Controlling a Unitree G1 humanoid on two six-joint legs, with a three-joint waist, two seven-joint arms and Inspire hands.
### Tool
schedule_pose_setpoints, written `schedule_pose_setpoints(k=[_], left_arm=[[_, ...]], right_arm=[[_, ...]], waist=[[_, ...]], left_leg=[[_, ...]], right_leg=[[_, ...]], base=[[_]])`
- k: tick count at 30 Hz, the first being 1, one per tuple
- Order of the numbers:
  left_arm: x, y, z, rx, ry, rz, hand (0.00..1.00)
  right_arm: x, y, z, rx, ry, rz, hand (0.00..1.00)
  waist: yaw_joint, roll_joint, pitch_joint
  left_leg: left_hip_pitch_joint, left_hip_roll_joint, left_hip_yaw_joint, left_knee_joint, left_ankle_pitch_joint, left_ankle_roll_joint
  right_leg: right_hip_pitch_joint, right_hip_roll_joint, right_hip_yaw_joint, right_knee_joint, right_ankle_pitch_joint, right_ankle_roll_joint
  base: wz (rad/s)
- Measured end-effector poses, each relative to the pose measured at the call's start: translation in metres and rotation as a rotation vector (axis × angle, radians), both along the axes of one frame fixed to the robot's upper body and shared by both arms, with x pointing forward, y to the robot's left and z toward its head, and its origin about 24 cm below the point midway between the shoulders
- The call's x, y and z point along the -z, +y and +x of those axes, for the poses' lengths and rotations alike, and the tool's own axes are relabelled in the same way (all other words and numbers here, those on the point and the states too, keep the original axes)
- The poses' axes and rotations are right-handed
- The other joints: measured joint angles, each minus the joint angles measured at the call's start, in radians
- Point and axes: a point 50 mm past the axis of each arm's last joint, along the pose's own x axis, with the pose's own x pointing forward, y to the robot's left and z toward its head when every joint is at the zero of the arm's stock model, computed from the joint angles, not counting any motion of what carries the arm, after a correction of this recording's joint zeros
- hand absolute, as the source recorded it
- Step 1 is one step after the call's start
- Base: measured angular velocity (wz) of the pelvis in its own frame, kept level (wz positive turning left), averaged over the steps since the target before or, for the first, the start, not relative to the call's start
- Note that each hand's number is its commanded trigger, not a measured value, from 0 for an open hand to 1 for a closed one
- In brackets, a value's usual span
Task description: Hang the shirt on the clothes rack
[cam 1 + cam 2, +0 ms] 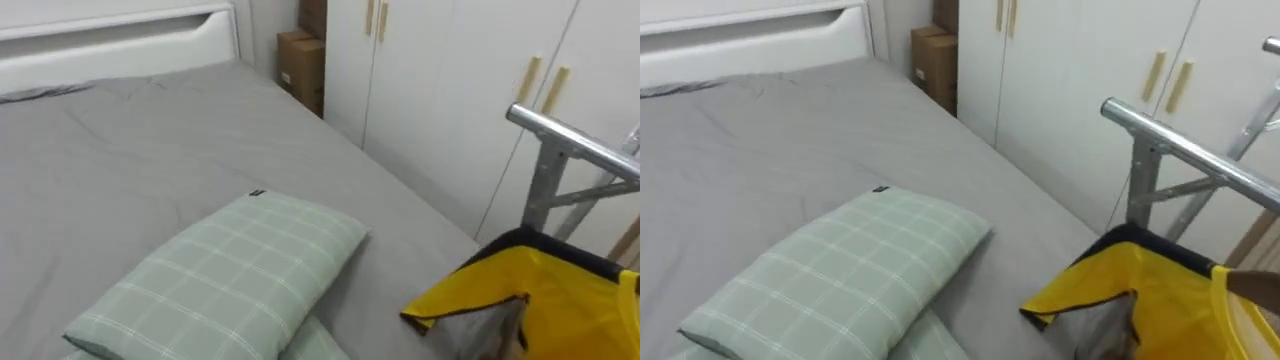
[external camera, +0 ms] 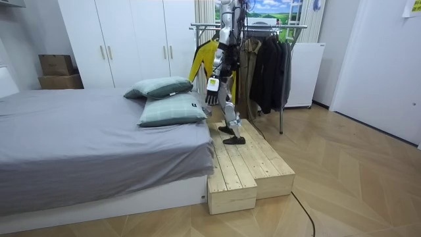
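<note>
Left eye view: a grey-sheeted bed [image 1: 150, 170] carries a pale green checked pillow [image 1: 230, 280]. At the lower right a bright yellow garment with dark trim [image 1: 560, 300] hangs just below a silver metal rack rail [image 1: 570, 135]; whether it touches the rail I cannot tell. Behind stand a white wardrobe with wooden handles [image 1: 440, 90] and brown cardboard boxes [image 1: 300, 65].

Right eye view: a second green pillow [image 1: 940, 340] peeks from under the first.

Room view: the robot stands on a low pale wooden platform [image 2: 243, 164] between bed and rack, with the garment at the rack's end by its shoulder. The left hand [image 2: 212, 92] hangs at its side, holding nothing; spread or closed, I cannot tell
</note>
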Motion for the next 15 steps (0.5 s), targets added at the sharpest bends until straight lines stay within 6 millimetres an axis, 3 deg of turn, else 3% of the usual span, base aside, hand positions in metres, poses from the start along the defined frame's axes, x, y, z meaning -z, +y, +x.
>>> schedule_pose_setpoints(k=[1, 2, 6, 9, 10, 13, 15], left_arm=[[-0.002, 0.002, 0.008, -0.013, -0.04, 0.004, 0.0], [-0.003, 0.003, 0.013, -0.021, -0.076, 0.003, 0.0], [-0.002, 0.005, 0.004, -0.083, -0.091, -0.002, 0.0], [-0.002, 0.009, -0.019, -0.123, -0.039, 0.01, 0.0], [-0.001, 0.008, -0.03, -0.131, -0.008, 0.009, 0.0], [-0.001, 0.003, -0.059, -0.155, 0.071, 0.017, 0.0], [0.0, -0.002, -0.067, -0.162, 0.091, 0.007, 0.0]], right_arm=[[0.0, -0.002, -0.005, 0.026, 0.005, -0.001, 0.0], [0.0, -0.003, -0.006, 0.039, 0.005, -0.006, 0.0], [0.0, -0.004, -0.007, 0.044, 0.002, -0.011, 0.0], [0.0, -0.004, -0.006, 0.014, 0.016, -0.012, 0.0], [0.0, -0.003, -0.005, -0.006, 0.019, -0.011, 0.0], [0.0, 0.002, 0.0, -0.078, 0.013, -0.008, 0.0], [-0.001, 0.004, 0.007, -0.125, 0.005, -0.009, 0.0]], waist=[[-0.005, -0.005, 0.0009], [0.0, -0.009, 0.0012], [0.011, -0.004, 0.0004], [0.029, -0.012, 0.0014], [0.037, -0.017, 0.004], [0.09, -0.021, 0.0092], [0.107, -0.024, 0.0107]], left_leg=[[0.002, -0.013, -0.034, -0.015, 0.011, 0.005], [0.005, -0.024, -0.055, -0.028, 0.018, 0.008], [0.011, -0.031, -0.104, -0.035, 0.018, 0.008], [0.012, -0.041, -0.148, -0.035, 0.019, 0.009], [0.021, -0.043, -0.159, -0.037, 0.02, 0.008], [0.036, -0.039, -0.167, -0.036, 0.021, 0.007], [0.029, -0.04, -0.184, -0.036, 0.021, 0.007]], right_leg=[[0.011, 0.0, 0.055, -0.012, -0.002, 0.022], [0.013, 0.002, 0.073, -0.012, -0.006, 0.032], [0.041, 0.007, 0.095, -0.038, -0.008, 0.046], [0.056, 0.013, 0.131, -0.051, -0.012, 0.056], [0.069, 0.017, 0.163, -0.063, -0.016, 0.063], [0.094, 0.025, 0.168, -0.083, -0.015, 0.067], [0.093, 0.023, 0.159, -0.084, -0.015, 0.067]], base=[[0.83], [0.64], [0.33], [0.3], [0.22], [0.07], [0.21]])
